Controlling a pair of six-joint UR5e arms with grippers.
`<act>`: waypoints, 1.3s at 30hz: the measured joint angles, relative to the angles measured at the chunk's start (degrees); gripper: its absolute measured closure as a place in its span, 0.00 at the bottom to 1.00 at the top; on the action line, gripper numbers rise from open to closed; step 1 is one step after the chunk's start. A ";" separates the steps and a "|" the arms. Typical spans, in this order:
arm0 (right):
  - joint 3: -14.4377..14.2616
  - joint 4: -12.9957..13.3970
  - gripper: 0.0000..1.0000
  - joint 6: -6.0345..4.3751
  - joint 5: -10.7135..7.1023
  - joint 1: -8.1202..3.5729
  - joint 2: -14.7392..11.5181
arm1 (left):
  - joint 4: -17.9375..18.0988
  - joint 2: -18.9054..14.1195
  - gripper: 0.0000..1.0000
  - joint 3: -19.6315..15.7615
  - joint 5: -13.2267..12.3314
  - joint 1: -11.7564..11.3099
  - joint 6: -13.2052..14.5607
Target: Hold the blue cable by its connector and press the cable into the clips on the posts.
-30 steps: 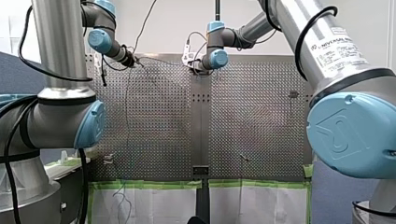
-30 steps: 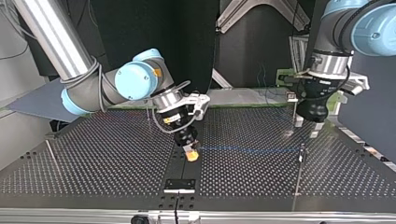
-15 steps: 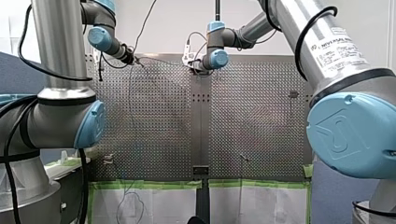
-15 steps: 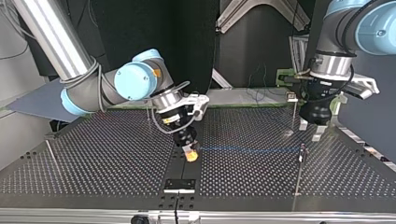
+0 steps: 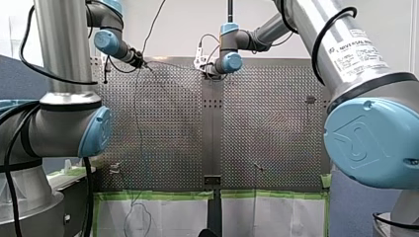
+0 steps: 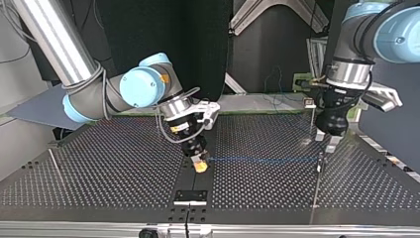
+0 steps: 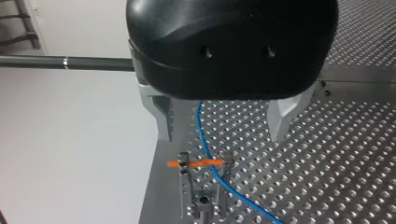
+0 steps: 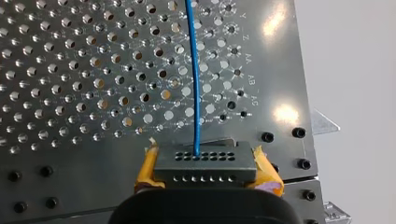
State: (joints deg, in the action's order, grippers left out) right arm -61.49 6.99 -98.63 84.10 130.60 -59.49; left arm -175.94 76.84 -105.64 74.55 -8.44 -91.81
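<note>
Since a second ago my left pincer (image 6: 327, 141) has turned at the wrist and sits a touch lower in the top view, near the thin upright post (image 6: 320, 166) at its right. My right pincer (image 6: 200, 165) has nudged slightly leftward there.

Only the left wrist view shows the metal fingers (image 7: 164, 116) spread, gripping nothing. The thin blue cable (image 7: 202, 140) runs between them and across a small metal clip (image 7: 201, 186) with an orange crosspiece (image 7: 198, 163).

Only the right wrist view shows yellow pads (image 8: 147, 170) pinching the dark multi-hole connector block (image 8: 205, 165), with the cable leaving its face over the perforated metal counter (image 8: 70, 70).

Front view: both pincers far and small, cable faintly visible. Cannot tell whether the cable is seated in the clip.
</note>
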 joint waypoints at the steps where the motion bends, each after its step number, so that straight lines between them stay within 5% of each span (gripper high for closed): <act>1: 0.00 -0.01 1.00 0.00 0.05 0.00 0.00 | 0.04 0.08 0.00 0.00 0.00 0.00 0.44; 12: 0.00 -0.04 1.00 0.08 0.71 0.03 0.01 | 0.72 0.26 0.00 0.02 -0.06 0.08 3.64; 39: 0.00 0.00 1.00 0.44 0.73 -0.40 0.02 | 0.50 -0.59 0.00 0.01 -0.46 2.69 1.54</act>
State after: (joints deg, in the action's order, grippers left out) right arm -61.49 6.99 -98.19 84.83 130.20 -59.47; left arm -175.44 76.25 -105.63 74.09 -5.76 -90.27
